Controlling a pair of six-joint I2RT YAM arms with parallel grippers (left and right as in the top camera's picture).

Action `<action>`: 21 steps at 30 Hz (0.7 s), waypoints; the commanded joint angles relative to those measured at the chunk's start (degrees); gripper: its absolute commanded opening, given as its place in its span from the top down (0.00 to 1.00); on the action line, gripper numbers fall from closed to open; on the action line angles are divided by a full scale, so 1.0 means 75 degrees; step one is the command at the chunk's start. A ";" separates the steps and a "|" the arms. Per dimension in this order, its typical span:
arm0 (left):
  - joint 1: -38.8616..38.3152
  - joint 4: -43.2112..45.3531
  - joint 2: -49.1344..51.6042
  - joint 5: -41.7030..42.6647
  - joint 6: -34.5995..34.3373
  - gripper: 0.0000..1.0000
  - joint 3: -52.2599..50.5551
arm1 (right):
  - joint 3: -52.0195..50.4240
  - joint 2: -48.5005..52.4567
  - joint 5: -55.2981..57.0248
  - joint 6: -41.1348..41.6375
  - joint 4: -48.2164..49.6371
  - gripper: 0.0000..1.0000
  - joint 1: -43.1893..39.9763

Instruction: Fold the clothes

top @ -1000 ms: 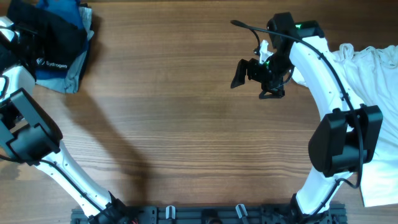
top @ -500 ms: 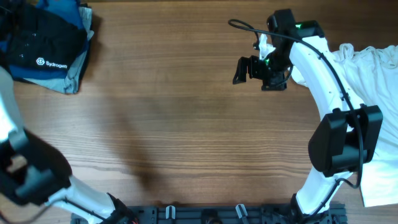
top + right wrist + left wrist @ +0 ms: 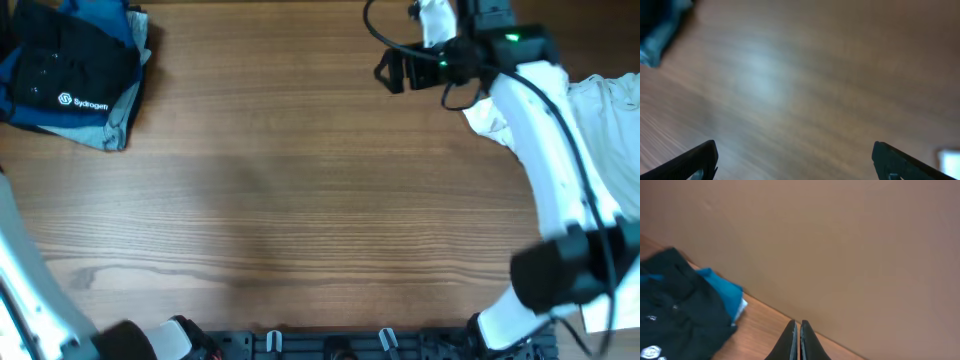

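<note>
Black T-shirt (image 3: 70, 65): compact bundle at far left corner of table (image 3: 300, 200), white logo facing up, lying on blue shirt (image 3: 25, 112). Left gripper (image 3: 800, 341): fingers pressed together, nothing between them, clear of bundle. Right gripper (image 3: 392, 72): jaws spread wide, empty, over bare wood near far edge. White T-shirt (image 3: 610, 100): heaped at right edge, partly under right arm.

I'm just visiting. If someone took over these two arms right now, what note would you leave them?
Left gripper: shut, empty.
Right gripper: open, empty, over the table.
Black T-shirt: compact bundle, logo up, on the blue shirt in the far left corner.
Done: it looks folded.
Left: probably nothing for it; a white T-shirt lies crumpled on the right.
</note>
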 commanded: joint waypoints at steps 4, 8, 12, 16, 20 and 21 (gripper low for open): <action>-0.0012 -0.0224 -0.0807 -0.0440 0.0580 0.96 0.0038 | 0.0248 -0.2008 0.0050 -0.0743 0.0283 0.00 0.0058; -0.0012 -0.0306 -0.1046 -0.0440 0.0577 0.96 0.0038 | 0.0248 -0.3104 0.0058 -0.0831 0.0495 0.00 0.0058; -0.0012 -0.0335 -0.1093 -0.0440 0.0551 0.96 0.0038 | 0.0245 -0.4147 0.0082 -0.0883 0.0647 0.00 0.0058; -0.0012 -0.0379 -0.1093 -0.0437 0.0548 0.82 0.0038 | 0.0245 -0.5161 0.0236 -0.0801 0.0822 0.00 0.0055; -0.0012 -0.0434 -0.1110 -0.0402 0.0545 0.89 0.0038 | 0.0245 -0.6041 0.0895 -0.0090 0.0924 0.00 0.0058; -0.0012 -0.0469 -0.1134 -0.0309 0.0545 0.92 0.0038 | 0.0245 -0.6245 0.0935 -0.0015 0.0901 0.00 0.0058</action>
